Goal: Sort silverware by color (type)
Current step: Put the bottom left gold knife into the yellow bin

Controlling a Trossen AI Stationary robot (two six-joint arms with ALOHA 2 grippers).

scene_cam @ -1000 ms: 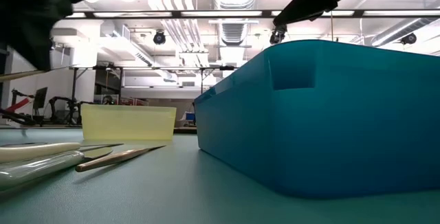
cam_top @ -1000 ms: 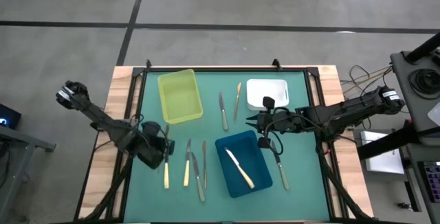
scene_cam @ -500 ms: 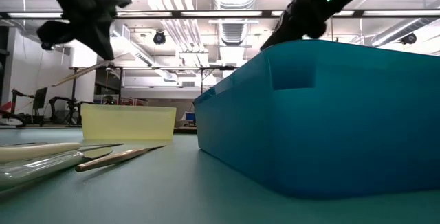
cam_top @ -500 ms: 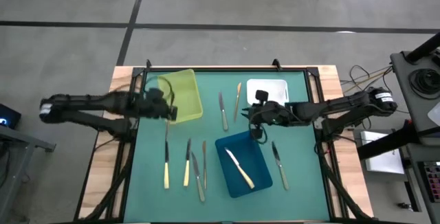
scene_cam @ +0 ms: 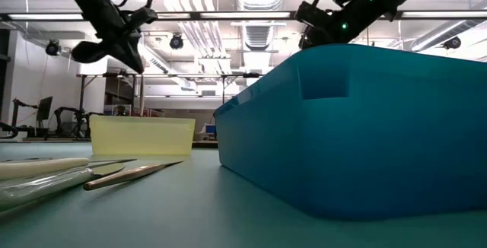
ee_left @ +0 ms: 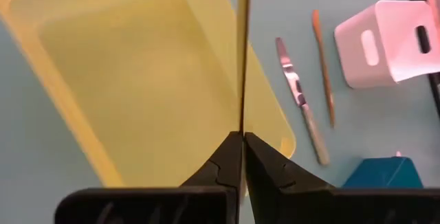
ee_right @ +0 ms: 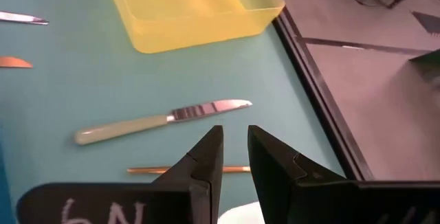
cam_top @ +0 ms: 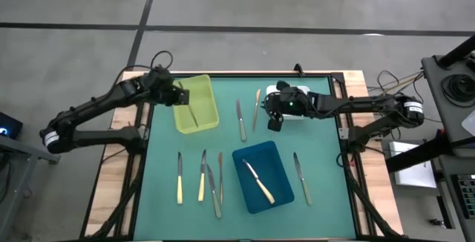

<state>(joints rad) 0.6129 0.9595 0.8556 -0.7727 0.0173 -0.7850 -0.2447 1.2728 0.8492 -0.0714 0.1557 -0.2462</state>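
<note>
Gold utensil (ee_left: 243, 52) in left claw (ee_left: 243, 136)

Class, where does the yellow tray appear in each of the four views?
High view: yellow tray, upper left of the teal mat.
Low view: left, in the background.
Left wrist view: fills the upper left.
Right wrist view: top centre.
Shared landmark: that teal mat.

High view looks straight down on the whole green-topped bench (cam_top: 319, 212); low view sits at bench-top level, close behind the deep blue plastic tray (scene_cam: 358, 126), facing the room. Each wrist view looks past its own dark fingers (ee_left: 230, 157) at close range; all four share the translucent yellow plastic tray (cam_top: 194, 102).
</note>
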